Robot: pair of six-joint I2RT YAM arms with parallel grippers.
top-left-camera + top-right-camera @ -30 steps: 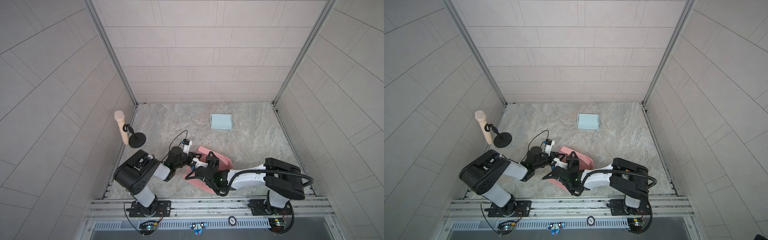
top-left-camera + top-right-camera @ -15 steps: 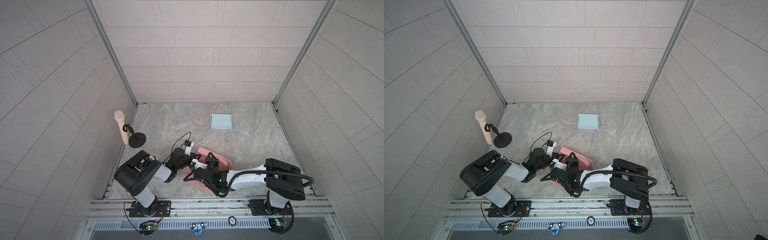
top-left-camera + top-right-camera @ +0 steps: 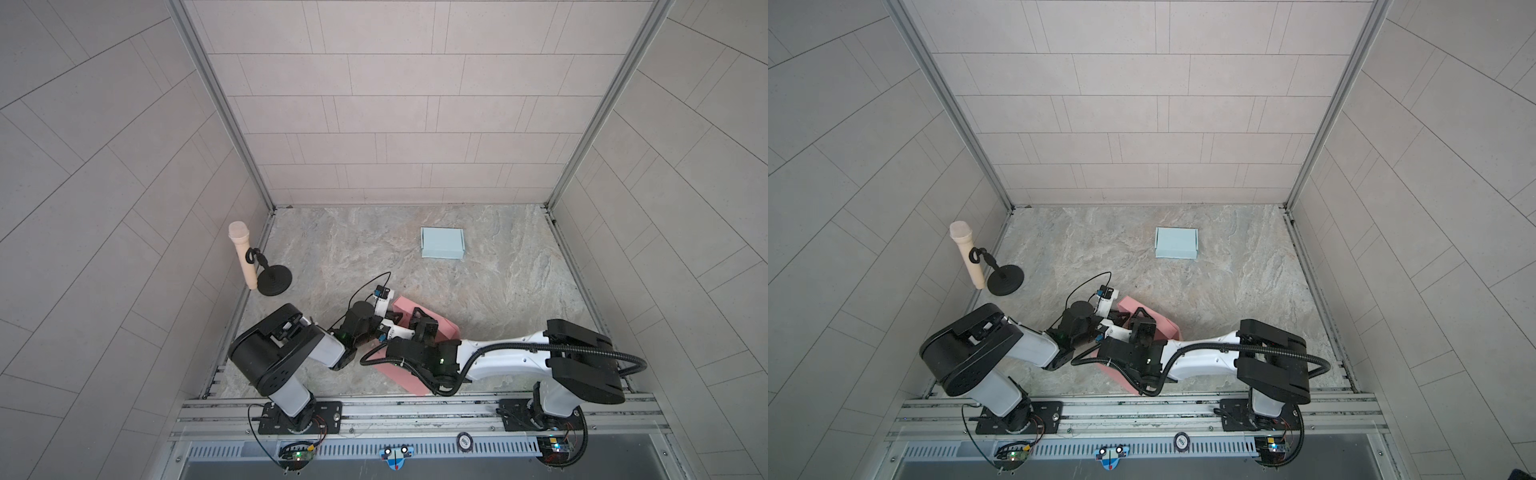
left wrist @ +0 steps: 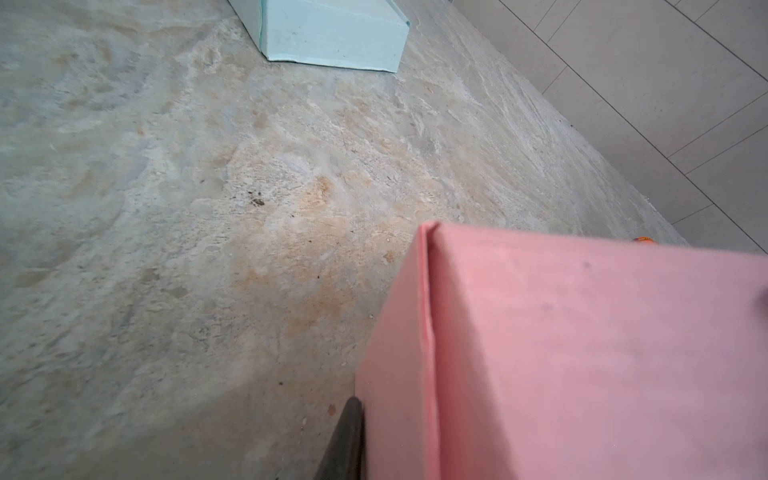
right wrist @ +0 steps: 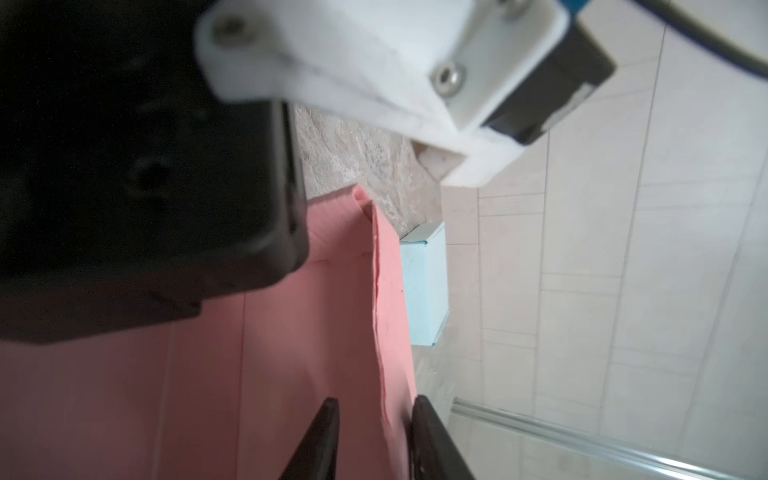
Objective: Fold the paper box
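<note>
Quick status on the box fold, taking 6 o'clock as the rail side of the table (image 3: 353,249).

The pink box (image 3: 444,326) sits around 6 o'clock, close to the rail, with both arms crowded over it. The blue box (image 3: 442,243) is well apart at roughly 1 o'clock. It looks closed up and finished, so I'd say pink is the one being worked.

Left gripper (image 3: 392,322) is on the box's 9 o'clock side. Its wrist cam shows one finger (image 4: 348,432) pressed against the outside of an upright wall (image 4: 399,353), but the other finger is hidden. I can't tell whether it's pinching that wall or just resting on it.

Right gripper (image 5: 376,409) straddles another upright wall, one finger inside and one outside. The jaws are apart, with a visible gap on the inner side, so it's released rather than clamped.

My read is that it's about halfway done. At least two walls stand and meet in a decent corner (image 4: 428,232), and the floor creases show inside. A flat pink panel (image 3: 399,374) sticks out toward 6 o'clock under the right arm. That's probably the lid side, not yet raised or tucked. The arms hide the remaining walls.
</note>
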